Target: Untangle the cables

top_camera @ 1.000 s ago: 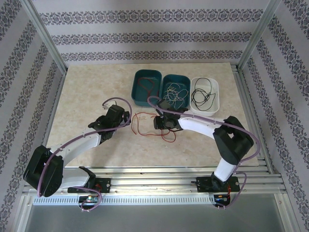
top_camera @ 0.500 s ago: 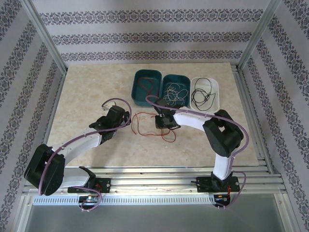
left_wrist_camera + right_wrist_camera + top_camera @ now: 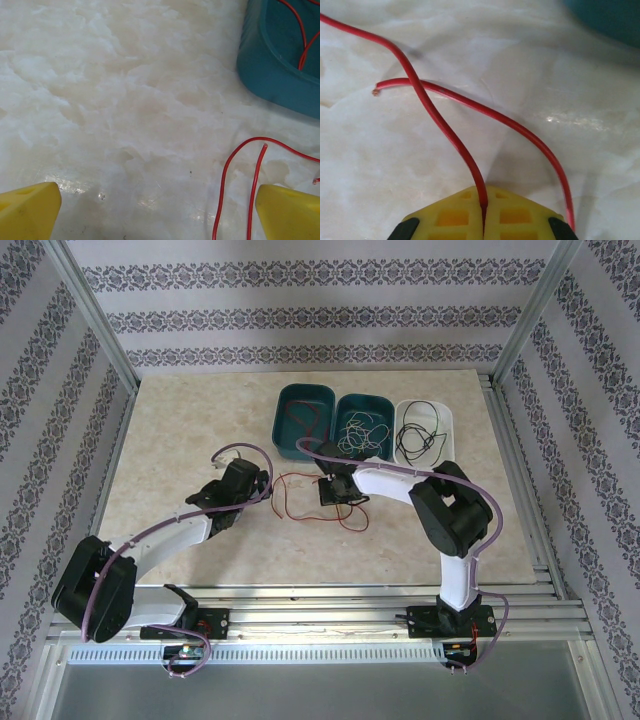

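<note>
Marble-look table (image 3: pixel 180 430) inside patterned walls, three bins along its far side. Cables mostly sorted by colour: cream wires (image 3: pixel 360 428) in the middle teal bin (image 3: pixel 345 400), black wire (image 3: pixel 420 440) in the white bin (image 3: pixel 450 440), one red strand (image 3: pixel 303 420) in the left teal bin (image 3: pixel 280 430). Loose red wire (image 3: pixel 437 120) lies on the table between the two grippers, near the bins. Change over the last second: right gripper (image 3: pixel 484 212) went from part-open to pressed together and now pinches that red wire right at the fingertips; its elbow has swung in toward the middle. Left gripper (image 3: pixel 157 220) spread wide, same as before, low over bare table, a free red end just beside its right finger, holding nothing. Judgement: grasp made, so the red wire looks ready to lift and carry to the left teal bin, with a second red wire still outside. Risk: thin strand could slip from the pinch
</note>
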Available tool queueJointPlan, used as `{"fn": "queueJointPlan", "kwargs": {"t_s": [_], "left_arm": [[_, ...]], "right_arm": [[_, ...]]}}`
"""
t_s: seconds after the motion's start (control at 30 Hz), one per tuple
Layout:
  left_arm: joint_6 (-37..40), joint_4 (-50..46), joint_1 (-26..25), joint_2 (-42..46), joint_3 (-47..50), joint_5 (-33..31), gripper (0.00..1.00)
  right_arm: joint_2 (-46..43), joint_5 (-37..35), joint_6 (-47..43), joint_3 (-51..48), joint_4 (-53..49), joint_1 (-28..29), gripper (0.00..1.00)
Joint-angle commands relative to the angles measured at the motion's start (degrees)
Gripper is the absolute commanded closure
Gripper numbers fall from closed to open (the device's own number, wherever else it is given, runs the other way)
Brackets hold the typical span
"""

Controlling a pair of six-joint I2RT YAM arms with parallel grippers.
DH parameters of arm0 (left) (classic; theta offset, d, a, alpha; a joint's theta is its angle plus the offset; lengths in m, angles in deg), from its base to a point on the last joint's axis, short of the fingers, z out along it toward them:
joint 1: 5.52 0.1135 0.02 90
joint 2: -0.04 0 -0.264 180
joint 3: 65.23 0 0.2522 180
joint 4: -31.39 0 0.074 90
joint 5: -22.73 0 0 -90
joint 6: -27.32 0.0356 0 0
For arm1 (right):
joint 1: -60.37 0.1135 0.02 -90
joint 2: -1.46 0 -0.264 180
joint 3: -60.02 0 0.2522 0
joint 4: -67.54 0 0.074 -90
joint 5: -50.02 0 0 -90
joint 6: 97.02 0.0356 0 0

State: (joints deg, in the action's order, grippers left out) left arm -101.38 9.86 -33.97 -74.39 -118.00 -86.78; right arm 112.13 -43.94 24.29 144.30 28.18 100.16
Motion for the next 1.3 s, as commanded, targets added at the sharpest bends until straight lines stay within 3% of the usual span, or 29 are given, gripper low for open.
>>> {"fn": "queueJointPlan", "kwargs": {"t_s": [0.0,0.6,0.87,1.27], "left_arm": [[-0.9,2.0,-0.4,-0.4,0.4,-0.4,0.01],[1.0,0.8,-0.3,2.8,-0.4,-4.9,0.01],[1.4,0.6,-0.3,4.8,0.9,-5.8,0.01],[1.6,1.6,-0.3,5.8,1.6,-5.2,0.01]], "right_arm": [[-0.4,-1.1,-2.1,1.8,-0.3,1.7,1.0],[-13.8,0.3,-1.5,5.3,-1.0,4.1,1.0],[-16.7,4.7,1.2,7.7,1.5,1.3,1.0],[-14.8,4.0,4.9,15.9,1.1,-2.9,1.0]]}}
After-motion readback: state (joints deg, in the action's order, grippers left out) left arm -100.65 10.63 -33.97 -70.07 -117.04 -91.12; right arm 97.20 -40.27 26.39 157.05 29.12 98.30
